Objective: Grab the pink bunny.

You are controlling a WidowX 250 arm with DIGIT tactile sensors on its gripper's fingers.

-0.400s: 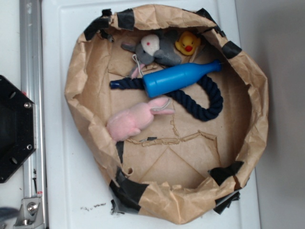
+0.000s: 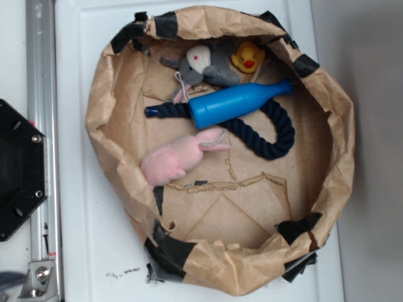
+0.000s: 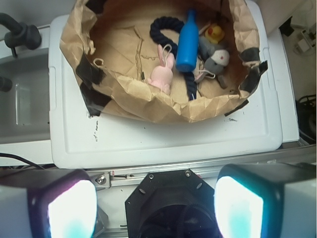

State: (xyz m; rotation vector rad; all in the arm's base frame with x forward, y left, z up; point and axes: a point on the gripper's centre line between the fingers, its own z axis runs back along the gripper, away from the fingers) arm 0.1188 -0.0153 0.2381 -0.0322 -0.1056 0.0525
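A: Gripper state?

B: Spread wide. In the wrist view its two pads sit at the bottom corners, well apart, with nothing between them. It does not show in the exterior view.

A: Bunny?

B: The bunny lies well ahead of the gripper, roughly straight out from the gap between the pads, inside the paper bowl. It rests on the bowl's floor near the wall closest to the gripper, ears pointing away from the tool. In the exterior view the bunny lies slanted, ears up and right.

A: What is next to it?

B: The bottle is just beyond and slightly right of it, neck pointing away from the gripper. A rope loops under the bottle; whether the ears touch the rope, I cannot tell. Farther right are the grey plush and the duck.

A: And under the bowl?

B: The white board, between the gripper and the bowl, with a metal rail at its near edge.
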